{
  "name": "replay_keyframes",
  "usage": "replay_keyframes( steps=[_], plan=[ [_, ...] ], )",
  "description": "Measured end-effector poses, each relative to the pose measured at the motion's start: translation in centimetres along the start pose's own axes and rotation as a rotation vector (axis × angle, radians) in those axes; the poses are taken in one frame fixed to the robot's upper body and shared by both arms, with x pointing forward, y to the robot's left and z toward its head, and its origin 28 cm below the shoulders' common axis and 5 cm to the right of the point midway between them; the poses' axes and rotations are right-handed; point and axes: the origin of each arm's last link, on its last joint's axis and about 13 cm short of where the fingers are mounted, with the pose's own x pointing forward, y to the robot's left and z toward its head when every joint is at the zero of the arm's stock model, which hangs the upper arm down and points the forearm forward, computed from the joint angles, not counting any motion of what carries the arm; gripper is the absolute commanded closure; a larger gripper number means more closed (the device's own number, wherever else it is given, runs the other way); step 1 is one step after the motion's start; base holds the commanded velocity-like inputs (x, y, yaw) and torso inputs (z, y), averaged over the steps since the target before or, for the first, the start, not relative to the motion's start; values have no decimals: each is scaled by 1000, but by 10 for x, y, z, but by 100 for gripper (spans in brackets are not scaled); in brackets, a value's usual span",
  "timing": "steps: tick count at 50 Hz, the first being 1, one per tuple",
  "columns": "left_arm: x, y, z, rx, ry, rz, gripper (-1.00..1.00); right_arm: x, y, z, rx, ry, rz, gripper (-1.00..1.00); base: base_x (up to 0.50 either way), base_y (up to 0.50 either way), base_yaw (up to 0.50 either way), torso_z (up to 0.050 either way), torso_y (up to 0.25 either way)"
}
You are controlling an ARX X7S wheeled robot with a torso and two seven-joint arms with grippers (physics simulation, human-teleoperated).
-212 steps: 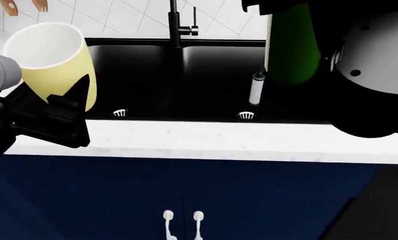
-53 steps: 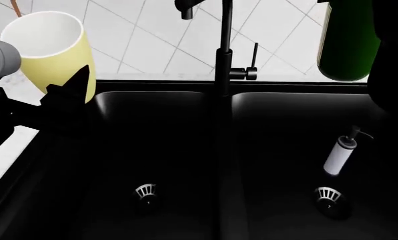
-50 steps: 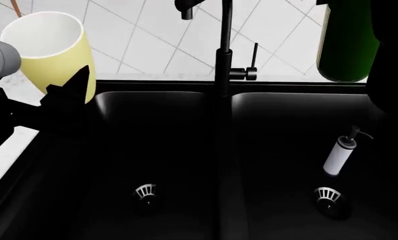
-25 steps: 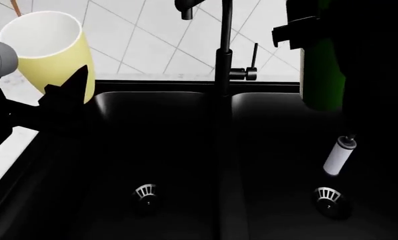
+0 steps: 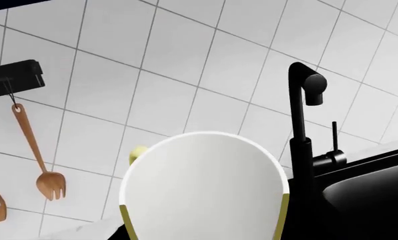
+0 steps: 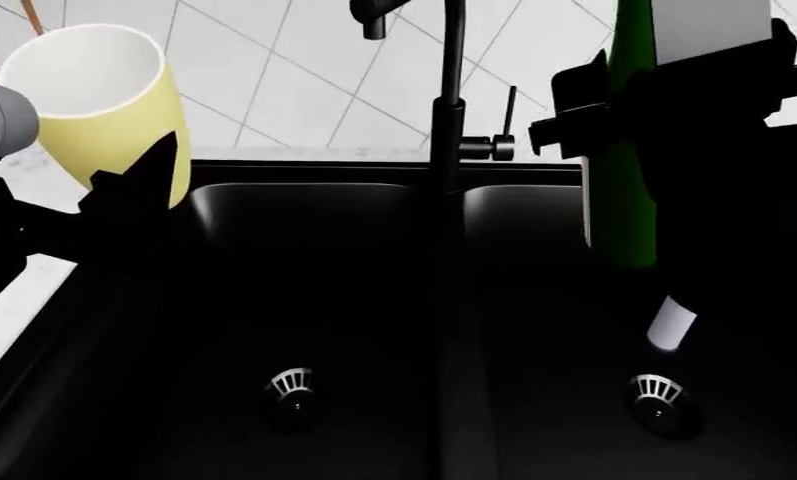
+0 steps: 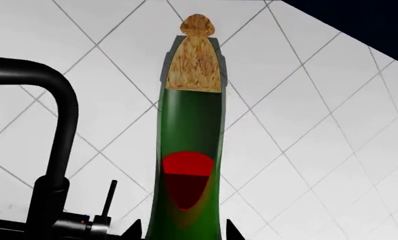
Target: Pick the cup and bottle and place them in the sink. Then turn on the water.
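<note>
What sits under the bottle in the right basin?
Below the bottle, held by the right gripper, a small white cylinder lies in the sink near the drain. Its upper part is hidden by the gripper.

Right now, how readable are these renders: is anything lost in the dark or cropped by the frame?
Head view: the black double-basin sink is nearly uniform black, and the right gripper blends into it beside the tall dark green bottle. Left wrist view: evenly lit and sharp, with the pale yellow cup cropped at the frame's edge. Right wrist view: bright and crisp, but the bottle's base is cut off.
</note>
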Motion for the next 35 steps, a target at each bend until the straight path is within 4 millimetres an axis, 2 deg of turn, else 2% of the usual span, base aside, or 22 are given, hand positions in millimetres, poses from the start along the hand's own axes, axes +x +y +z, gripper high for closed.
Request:
replay_keyframes(
  steps=[35],
  plan=[
    [1,0,0,-1,1,0,100,3,3,-36,57,78,32,100,0,0,0,1,1]
  ],
)
